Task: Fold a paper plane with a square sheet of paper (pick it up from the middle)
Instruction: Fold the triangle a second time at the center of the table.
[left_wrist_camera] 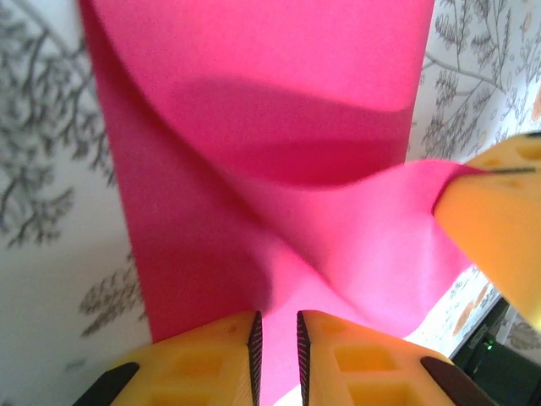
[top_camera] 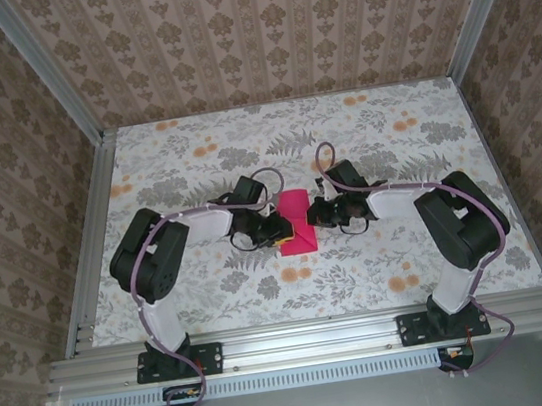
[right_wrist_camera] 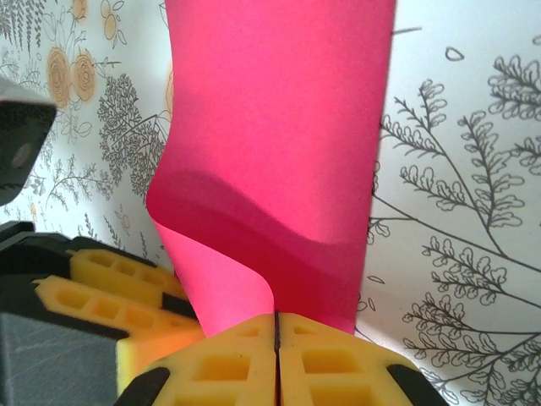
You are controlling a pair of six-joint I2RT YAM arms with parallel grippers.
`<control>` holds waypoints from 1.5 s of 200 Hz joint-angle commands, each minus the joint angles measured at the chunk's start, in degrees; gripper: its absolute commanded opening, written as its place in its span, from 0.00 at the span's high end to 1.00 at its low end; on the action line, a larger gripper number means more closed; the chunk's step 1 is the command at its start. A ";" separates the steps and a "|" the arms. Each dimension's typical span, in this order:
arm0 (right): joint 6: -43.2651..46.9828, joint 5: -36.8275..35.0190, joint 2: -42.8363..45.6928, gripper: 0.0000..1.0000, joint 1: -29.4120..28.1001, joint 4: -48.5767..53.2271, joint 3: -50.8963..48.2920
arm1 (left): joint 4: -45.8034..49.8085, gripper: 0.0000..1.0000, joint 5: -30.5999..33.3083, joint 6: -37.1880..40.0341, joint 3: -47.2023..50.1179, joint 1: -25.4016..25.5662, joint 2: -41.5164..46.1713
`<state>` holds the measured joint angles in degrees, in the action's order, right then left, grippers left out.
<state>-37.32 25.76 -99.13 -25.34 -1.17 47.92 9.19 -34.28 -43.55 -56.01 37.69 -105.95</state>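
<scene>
Lying at the middle of the flower-printed table (top_camera: 381, 268), the square sheet of paper (top_camera: 294, 222) sits between the two grippers, its magenta-pink surface buckled rather than flat. The left gripper (top_camera: 277, 230) meets it from the left side and the right gripper (top_camera: 315, 217) from the right. In the left wrist view the left gripper's yellow jaws stand narrow, with the lower layer of the sheet showing through the slit between them. In the right wrist view the right gripper's jaws are pressed together on the sheet's near edge, and the paper swells up in a wave just ahead of them
</scene>
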 commanded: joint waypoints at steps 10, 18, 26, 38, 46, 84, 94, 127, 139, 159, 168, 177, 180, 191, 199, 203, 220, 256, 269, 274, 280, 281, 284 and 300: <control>-3.85 0.92 3.56 0.91 -1.72 -2.39 -3.21 | 4.54 0.79 1.01 3.19 3.44 -1.08 4.17; -4.34 0.79 3.93 0.90 -2.20 -2.65 -3.60 | 4.84 0.79 1.10 3.57 4.06 -1.28 4.76; -4.70 0.84 4.19 0.90 -2.88 -2.82 -3.84 | 5.26 0.79 1.17 3.71 4.60 -1.54 5.19; -4.58 0.75 3.96 0.90 -3.46 -2.96 -3.74 | 5.39 0.80 1.15 3.99 5.24 -1.81 5.66; -4.43 0.70 3.54 0.90 -3.66 -2.91 -3.50 | 5.58 0.80 1.23 4.22 5.43 -1.99 5.82; -2.17 -0.51 1.93 0.90 -3.66 -0.30 -1.19 | 5.54 0.80 0.62 4.88 5.16 -2.27 7.40; -1.88 -0.77 1.88 0.90 -3.69 0.09 -0.80 | 4.83 0.80 0.21 4.88 5.25 -2.27 8.57; -2.61 -0.97 1.99 0.90 -3.72 -0.35 -0.72 | 1.19 0.80 -0.47 2.50 6.34 -1.04 12.62; -3.33 -1.06 2.06 0.90 -3.66 -0.82 -0.89 | 0.99 0.80 -0.05 1.70 6.46 0.10 12.71; -4.74 -0.94 2.20 0.90 -3.77 -2.05 -1.32 | 2.02 0.80 2.30 1.02 6.61 1.67 11.75; -5.32 -1.06 2.21 0.90 -3.84 -2.45 -1.42 | 2.65 0.82 3.34 1.03 6.53 2.27 11.10; -5.77 -1.14 2.27 0.89 -3.91 -2.73 -1.51 | 2.99 0.82 3.76 0.90 6.49 2.61 10.32; -5.83 -1.15 2.21 0.89 -3.95 -2.75 -1.58 | 3.05 0.82 3.85 0.77 6.45 2.75 9.94; -6.35 -1.28 2.35 0.90 -4.12 -3.04 -1.70 | 3.15 0.83 4.46 0.62 6.43 3.16 9.04; -6.68 -1.48 2.41 0.90 -4.26 -3.28 -1.93 | 3.36 0.84 5.09 0.55 6.36 3.44 8.61; -6.82 -1.54 2.52 0.90 -4.34 -3.41 -2.02 | 3.45 0.84 5.25 0.61 6.22 3.65 8.42; -7.53 -1.98 2.71 0.90 -4.72 -3.76 -2.37 | 5.27 0.84 6.93 1.02 5.53 4.12 7.66; -9.38 -2.86 3.16 0.90 -6.23 -4.64 -2.92 | 9.07 0.85 10.83 1.54 5.45 4.34 7.40; -9.63 -3.23 3.31 0.90 -6.77 -4.72 -2.99 | 10.40 0.85 11.82 1.80 5.69 4.32 7.53; -9.68 -3.41 3.33 0.89 -6.90 -4.66 -2.95 | 10.94 0.85 12.31 2.05 5.65 4.30 7.75; -9.58 -3.51 3.33 0.89 -6.91 -4.55 -2.91 | 11.63 0.86 12.75 2.28 5.69 4.32 7.91; -9.55 -3.52 3.33 0.90 -6.96 -4.55 -2.92 | 11.63 0.85 12.84 2.35 5.67 4.32 7.89; -9.46 -3.59 3.32 0.90 -6.92 -4.43 -2.92 | 11.89 0.85 13.05 2.38 5.68 4.32 7.91; -7.82 -4.79 3.09 0.89 -6.91 -2.61 -2.09 | 12.90 0.86 13.67 2.75 5.66 4.25 7.84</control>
<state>-45.63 23.31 -96.64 -31.97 -4.73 45.67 16.71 -24.43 -41.98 -50.26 41.71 -98.24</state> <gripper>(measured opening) 0.105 0.146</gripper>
